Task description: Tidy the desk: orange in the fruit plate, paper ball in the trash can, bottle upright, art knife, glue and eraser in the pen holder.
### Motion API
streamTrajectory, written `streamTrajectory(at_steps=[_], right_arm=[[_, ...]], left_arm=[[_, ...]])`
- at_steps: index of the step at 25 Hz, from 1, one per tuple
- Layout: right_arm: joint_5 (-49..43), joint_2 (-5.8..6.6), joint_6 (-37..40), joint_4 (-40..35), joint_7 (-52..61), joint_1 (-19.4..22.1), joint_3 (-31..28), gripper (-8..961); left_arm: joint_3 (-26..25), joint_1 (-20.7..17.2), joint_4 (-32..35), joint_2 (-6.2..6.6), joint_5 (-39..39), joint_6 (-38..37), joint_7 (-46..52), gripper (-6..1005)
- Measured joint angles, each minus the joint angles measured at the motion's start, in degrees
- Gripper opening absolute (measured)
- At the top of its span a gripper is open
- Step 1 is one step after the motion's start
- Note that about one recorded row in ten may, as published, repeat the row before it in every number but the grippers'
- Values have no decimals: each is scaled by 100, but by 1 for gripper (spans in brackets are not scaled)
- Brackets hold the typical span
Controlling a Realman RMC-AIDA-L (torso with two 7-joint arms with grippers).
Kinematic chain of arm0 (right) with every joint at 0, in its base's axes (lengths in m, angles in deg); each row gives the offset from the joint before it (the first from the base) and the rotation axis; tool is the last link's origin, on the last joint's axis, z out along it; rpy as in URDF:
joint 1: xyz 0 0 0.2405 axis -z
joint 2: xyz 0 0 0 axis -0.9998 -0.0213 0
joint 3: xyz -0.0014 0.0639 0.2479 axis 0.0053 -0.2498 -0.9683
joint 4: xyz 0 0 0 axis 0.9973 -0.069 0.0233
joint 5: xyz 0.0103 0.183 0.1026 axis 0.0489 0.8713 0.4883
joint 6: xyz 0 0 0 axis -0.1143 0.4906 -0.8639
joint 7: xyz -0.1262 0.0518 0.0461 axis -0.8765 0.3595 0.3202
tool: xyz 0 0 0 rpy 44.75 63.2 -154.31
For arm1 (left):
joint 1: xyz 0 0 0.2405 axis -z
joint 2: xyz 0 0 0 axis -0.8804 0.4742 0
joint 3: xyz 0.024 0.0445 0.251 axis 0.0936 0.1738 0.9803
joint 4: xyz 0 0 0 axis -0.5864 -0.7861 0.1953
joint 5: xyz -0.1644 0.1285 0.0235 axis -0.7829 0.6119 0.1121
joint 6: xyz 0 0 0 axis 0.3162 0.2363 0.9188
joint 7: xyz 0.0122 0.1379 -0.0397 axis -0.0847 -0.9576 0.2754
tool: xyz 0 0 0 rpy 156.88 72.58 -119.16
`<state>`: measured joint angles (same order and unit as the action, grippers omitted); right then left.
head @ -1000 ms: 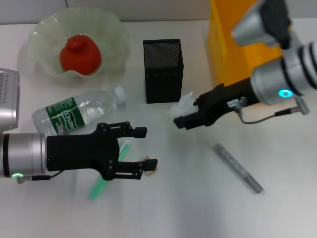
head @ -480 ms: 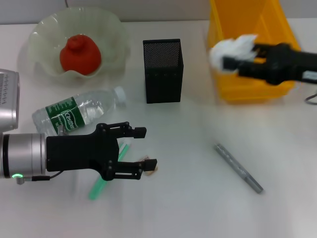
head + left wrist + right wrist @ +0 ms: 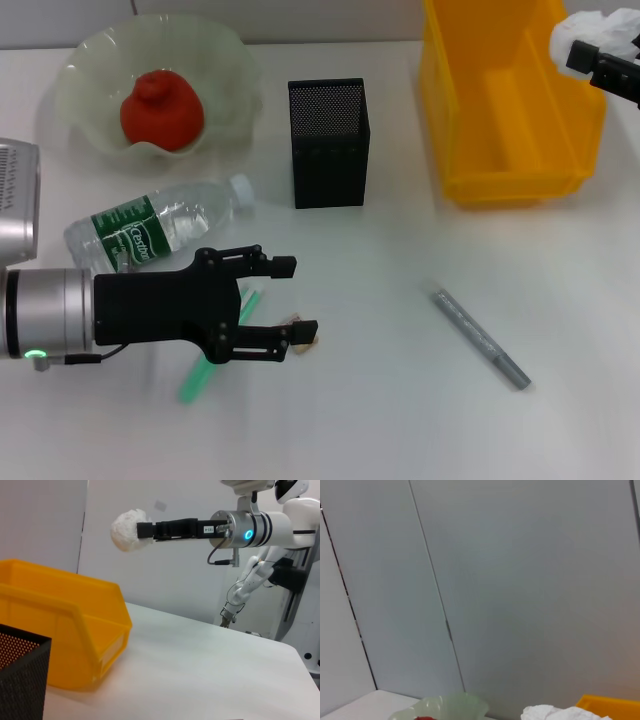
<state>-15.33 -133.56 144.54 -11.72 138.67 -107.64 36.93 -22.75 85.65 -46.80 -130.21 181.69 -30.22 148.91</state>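
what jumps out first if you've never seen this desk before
The right gripper holds the white paper ball high in the air, at the far right edge of the big yellow trash can. Next comes the red-orange orange in the pale-green fruit plate at the back left.

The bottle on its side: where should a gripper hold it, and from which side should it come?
Probably the labelled body of the bottle, from above, with the fingers across its width. It lies flat on the table with its cap toward the pen holder, so the rounded sides are open to a top grasp. The left gripper hovers open just in front of it.
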Motion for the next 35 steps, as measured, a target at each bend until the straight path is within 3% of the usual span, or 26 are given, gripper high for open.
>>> streamTrajectory(at_steps=[3,8,24,35], right_arm=[[-64,5,-135,152,-209,-100,-15,556],[-83,-2,-1024,619,-301,-347,10,555],[58,-30,-1388,1174,-1013,-621,29,608],[29,-32,-1423,1224,-1219,-659,29,698]], left_arm=[[6,-8,0,0,0,-1,0,740],[2,-12,1,0,0,-16,0,738],[5,-19,-9,0,-105,3,0,730],[7,17,-9,0,-132,6,0,724]])
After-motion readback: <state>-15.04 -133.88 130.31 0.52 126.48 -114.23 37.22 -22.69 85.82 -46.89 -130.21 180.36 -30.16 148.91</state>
